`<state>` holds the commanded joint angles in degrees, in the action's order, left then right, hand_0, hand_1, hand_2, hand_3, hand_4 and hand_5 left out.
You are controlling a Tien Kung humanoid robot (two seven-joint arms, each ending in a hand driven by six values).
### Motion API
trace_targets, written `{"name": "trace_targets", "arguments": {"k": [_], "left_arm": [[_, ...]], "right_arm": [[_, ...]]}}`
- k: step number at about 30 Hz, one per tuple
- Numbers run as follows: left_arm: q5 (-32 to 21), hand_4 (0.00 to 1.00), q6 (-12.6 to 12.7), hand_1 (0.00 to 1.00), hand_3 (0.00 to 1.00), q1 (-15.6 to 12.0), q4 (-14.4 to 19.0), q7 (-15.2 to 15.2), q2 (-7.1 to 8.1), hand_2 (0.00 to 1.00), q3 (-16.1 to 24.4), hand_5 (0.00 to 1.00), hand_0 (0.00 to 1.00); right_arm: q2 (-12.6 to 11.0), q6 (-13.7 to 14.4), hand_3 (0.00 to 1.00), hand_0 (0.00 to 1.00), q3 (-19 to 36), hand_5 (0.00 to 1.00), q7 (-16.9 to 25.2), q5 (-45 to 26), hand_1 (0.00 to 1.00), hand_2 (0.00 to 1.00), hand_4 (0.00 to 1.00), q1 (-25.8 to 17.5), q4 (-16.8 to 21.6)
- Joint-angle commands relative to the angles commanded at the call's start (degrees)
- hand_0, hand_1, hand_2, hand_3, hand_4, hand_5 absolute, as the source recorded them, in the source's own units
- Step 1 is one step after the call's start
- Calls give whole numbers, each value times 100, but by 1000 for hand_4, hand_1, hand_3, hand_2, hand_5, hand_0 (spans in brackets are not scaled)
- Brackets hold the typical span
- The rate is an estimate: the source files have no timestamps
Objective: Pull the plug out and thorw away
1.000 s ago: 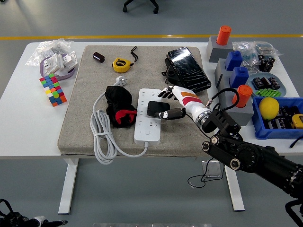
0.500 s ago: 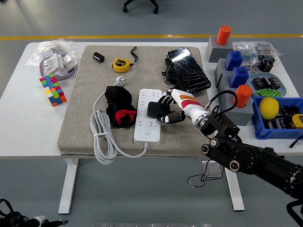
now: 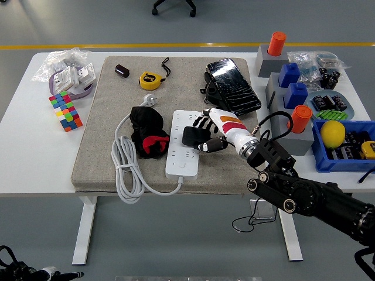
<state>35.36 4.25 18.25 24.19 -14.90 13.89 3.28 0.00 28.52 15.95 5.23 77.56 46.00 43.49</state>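
The white surface stands on a smooth grey floor with a yellow line running across it. A soft grey mat covers the middle of the surface. On the mat lies a long white power strip with a thick white cable coiled at its 9 o'clock side. A black boxy plug sits in the strip, near the middle of the mat. The right hand comes in from 4 o'clock on a black arm, and its black fingers are curled around the plug, with the thumb under it and the others on top. A black and red cloth lump lies just to the 9 o'clock side of the strip. At 12 o'clock on the mat are a round yellow tape measure and a shiny black case. At 10 o'clock on the surface sit a bright cube of many colours and crinkly clear bags. At 2 o'clock are grey blocks with orange and blue pegs, and a blue bin holds a yellow ball.
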Motion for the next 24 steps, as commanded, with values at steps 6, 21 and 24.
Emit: {"name": "trace_targets", "arguments": {"k": [6,21,24], "left_arm": [[1,836,0,664,669,18,2,1,1,694,0,699,534],[-37,836,10,664,669,26,2,18,-4,693,-22,699,534],[-77,836,22,664,670,31,0,30,-8,694,-43,699,534]], "right_arm": [[0,36,536,298,29,2,62,-19,322,418,987,12,42],[0,44,534,292,332,2,160,-116,302,394,984,-50,272],[0,48,533,298,508,2,149,-74,310,409,982,-76,421]]}}
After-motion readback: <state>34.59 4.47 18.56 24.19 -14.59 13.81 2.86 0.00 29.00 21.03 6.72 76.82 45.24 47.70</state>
